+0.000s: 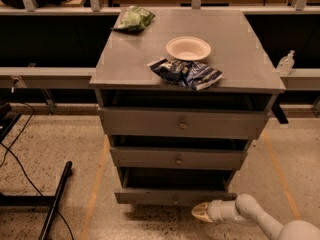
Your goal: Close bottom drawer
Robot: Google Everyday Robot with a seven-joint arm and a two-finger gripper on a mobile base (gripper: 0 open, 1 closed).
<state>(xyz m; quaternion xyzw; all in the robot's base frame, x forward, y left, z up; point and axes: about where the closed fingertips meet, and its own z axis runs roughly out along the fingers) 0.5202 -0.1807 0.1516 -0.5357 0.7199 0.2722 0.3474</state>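
The bottom drawer (170, 196) is the lowest, slimmest grey front of the cabinet. It stands pulled out, with a dark gap above it, and has a tiny knob at its middle. My gripper (200, 212) is at the end of the white arm that comes in from the lower right. It sits just in front of and slightly below the drawer's front, right of the knob. The mid-sized drawer (177, 158) and the tall top drawer (182, 123) above it also stand out a little.
On the cabinet top (125, 59) lie a white bowl (188, 48), a blue chip bag (186, 73) and a green bag (133, 18). A black pole (56, 199) and cables lie on the floor at left. Benches run behind the cabinet.
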